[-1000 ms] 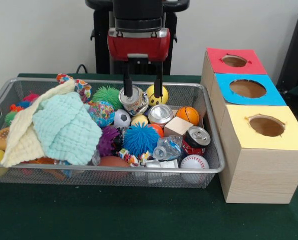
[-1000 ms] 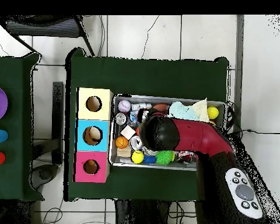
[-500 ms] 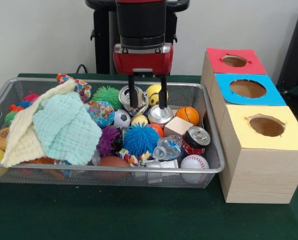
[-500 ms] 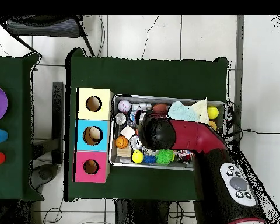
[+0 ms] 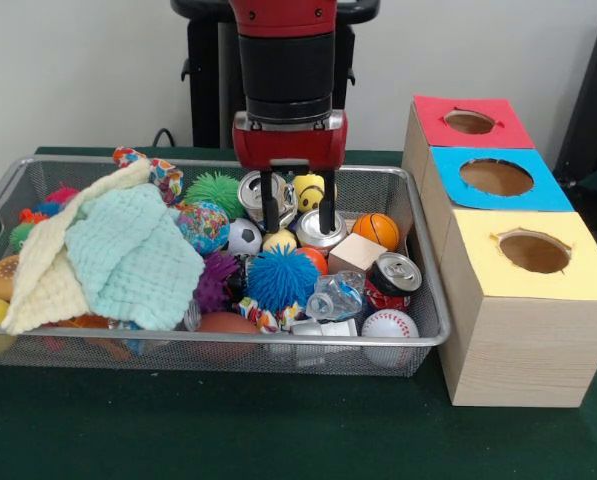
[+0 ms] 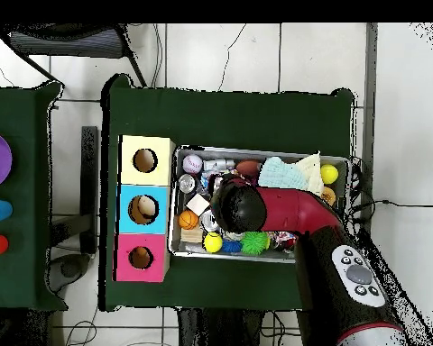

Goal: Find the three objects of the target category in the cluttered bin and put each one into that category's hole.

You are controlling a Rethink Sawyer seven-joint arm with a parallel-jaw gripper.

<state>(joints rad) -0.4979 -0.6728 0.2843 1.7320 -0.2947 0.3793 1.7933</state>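
The cluttered bin [image 5: 418,335], a wide, shallow silver wire-mesh basket, sat on the green table just beside the row of three boxes in the front view. It was packed with balls, spiky toys, crushed cans and a heap of pale green and cream cloths [image 5: 108,255]. The gripper [image 5: 298,214] hung low among the clutter with its fingers apart, one of them close to a small pale yellow ball [image 5: 279,240], clamped on nothing. A silver can [image 5: 321,228] lay touching the finger nearer the boxes, and another can [image 5: 261,192] stood behind the other. To do the pick well, I judged the fingers should go straight down and close only on the intended piece, without wedging another piece between them. No string-looped toys could be made out; they may have lain under the cloths.

In the overhead view, the arm [image 6: 292,212] reached across the bin [image 6: 256,151] and hid its middle. The gripper itself was covered.
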